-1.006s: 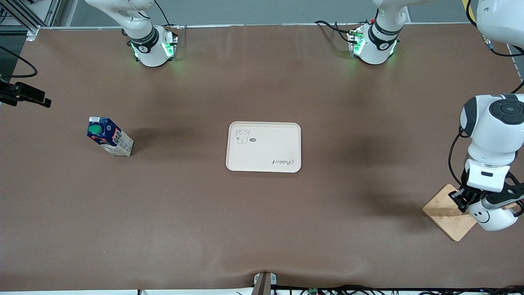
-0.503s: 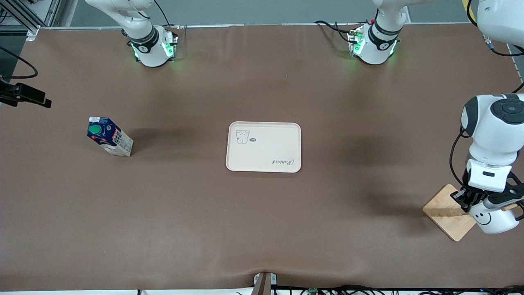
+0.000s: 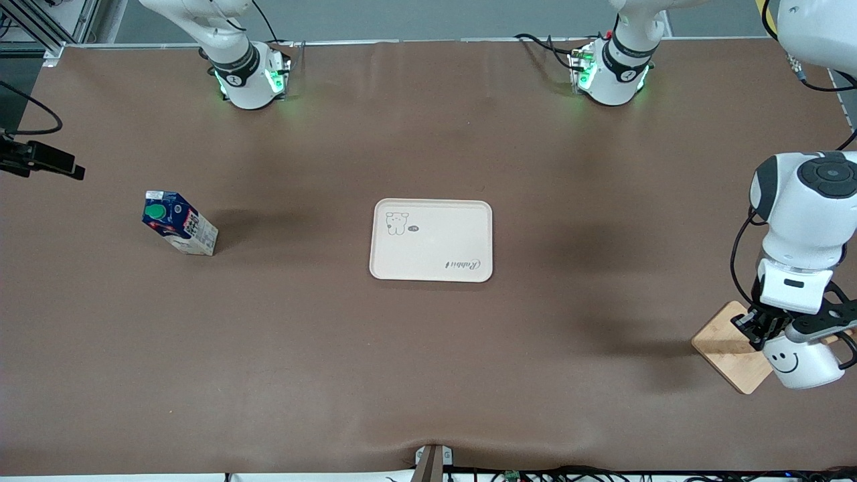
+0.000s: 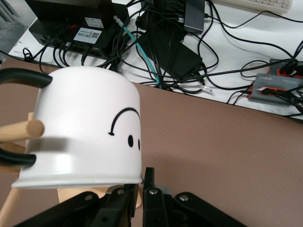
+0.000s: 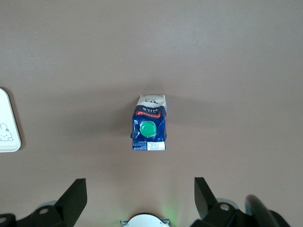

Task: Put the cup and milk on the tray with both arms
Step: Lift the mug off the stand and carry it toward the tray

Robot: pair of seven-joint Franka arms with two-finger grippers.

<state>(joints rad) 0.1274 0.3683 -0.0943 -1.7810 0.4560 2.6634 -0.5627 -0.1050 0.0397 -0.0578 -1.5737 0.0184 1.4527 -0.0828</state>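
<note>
Step in hand: the cup pick-up at the left arm's end of the desk [image 3: 428, 375]; by my reading the lift has only just begun, and the milk half is not yet started.

Left gripper [image 3: 770, 329]: over the wooden board [image 3: 726, 348], fingers pinched tight on the rim of the cup [image 3: 800, 358]. The left wrist view shows the black fingers [image 4: 149, 189] meeting at the cup's [image 4: 85, 137] lower edge, the cup upside down in that view.

Cup: a white mug with a smiley face, held at the gripper and tilted, over the board's edge and well apart from the tray. Whether it is fully off the board I cannot tell.

Wooden rod [image 4: 21, 130]: a light dowel crosses by the cup's black handle [image 4: 26, 78]; it may be a peg of the board's stand, so a snag is possible.

Right gripper [image 5: 137, 201]: high over the milk [image 5: 149, 128], fingers spread wide and holding nothing; this arm waits.

Milk: the dark blue carton [image 3: 179, 224] stands upright on the desk toward the right arm's end, green cap up, untouched.

Tray [image 3: 432, 268]: cream, bare, in the middle of the desk between the two things.

Next move: probably raise the cup clear of rod and board, carry it to the tray and set it down upright.
</note>
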